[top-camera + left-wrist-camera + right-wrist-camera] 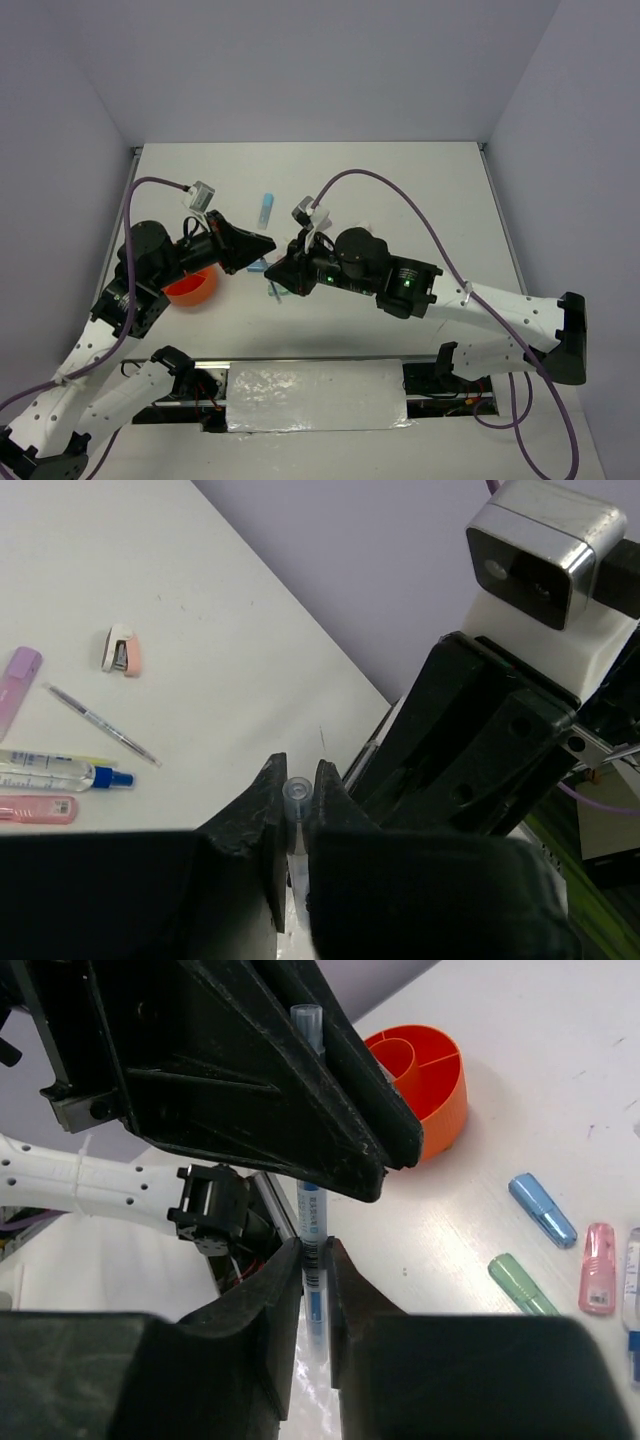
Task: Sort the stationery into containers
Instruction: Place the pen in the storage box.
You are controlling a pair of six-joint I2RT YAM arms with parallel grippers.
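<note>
Mid-handover: my left end effector [298, 785] pinches the pen [310, 1210]; right end effector is releasing it.

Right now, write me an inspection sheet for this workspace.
Surface: white table, no spills seen.
Job's things: orange cup upright, dividers inside; clear pen held by the left gripper; blue piece, green piece and pink piece lying loose near the cup.
Clutter: other loose stationery, including a small stapler.
Grippers: left gripper shut on the clear pen, right gripper opening to let it go.
Cables: purple cables loop above the arms, touching no stationery.
Surroundings: plain pale walls; nothing else seen.
</note>
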